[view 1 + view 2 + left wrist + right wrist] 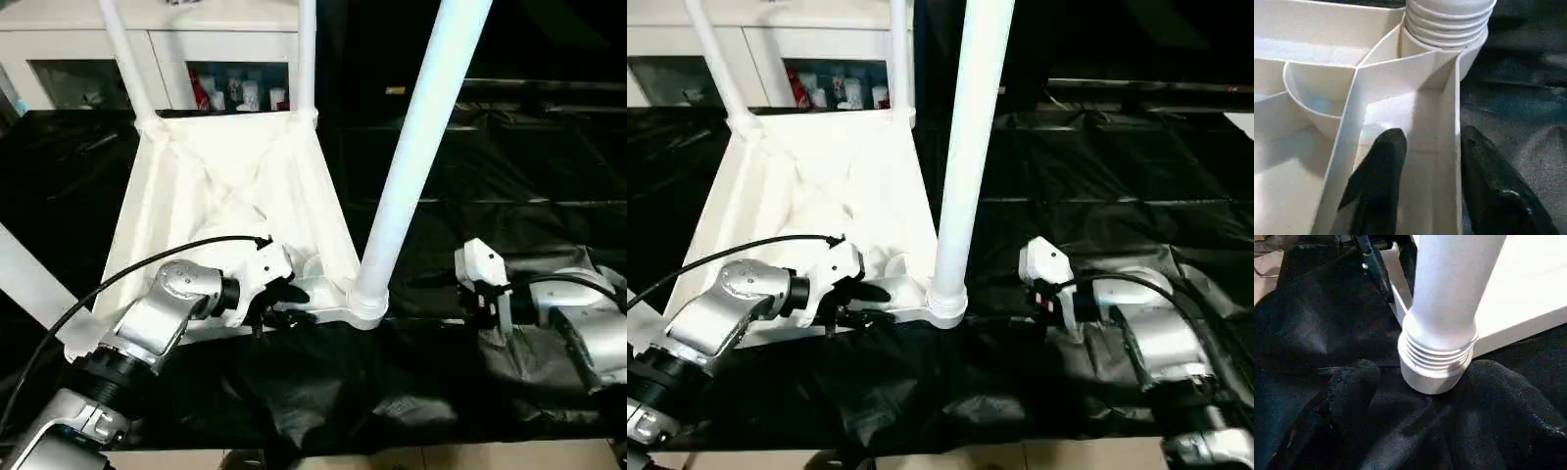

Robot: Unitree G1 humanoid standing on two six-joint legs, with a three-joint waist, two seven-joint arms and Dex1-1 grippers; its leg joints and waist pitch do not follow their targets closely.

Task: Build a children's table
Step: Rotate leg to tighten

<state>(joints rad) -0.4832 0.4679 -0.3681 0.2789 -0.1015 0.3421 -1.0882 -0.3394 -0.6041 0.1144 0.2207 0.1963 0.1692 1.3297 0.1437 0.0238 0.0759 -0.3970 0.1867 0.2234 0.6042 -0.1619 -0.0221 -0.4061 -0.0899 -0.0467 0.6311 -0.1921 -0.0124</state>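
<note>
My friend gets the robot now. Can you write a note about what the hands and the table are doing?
Left gripper: fingers astride the tabletop's near rim wall, one inside, one outside.
Right gripper: open, fingers either side of the near right leg, not touching it.
Children's table: upside down on the black sheet. Near right leg stands in its corner socket, threads showing; two far legs also up.
Left: seat that leg fully, check the fourth corner, flip the table.

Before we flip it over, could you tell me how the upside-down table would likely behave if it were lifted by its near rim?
The children's table is probably light and fairly stiff, being thin ribbed plastic. The left gripper straddles only one thin rim wall, so it may slip. The tall upright legs could make it tip.
</note>
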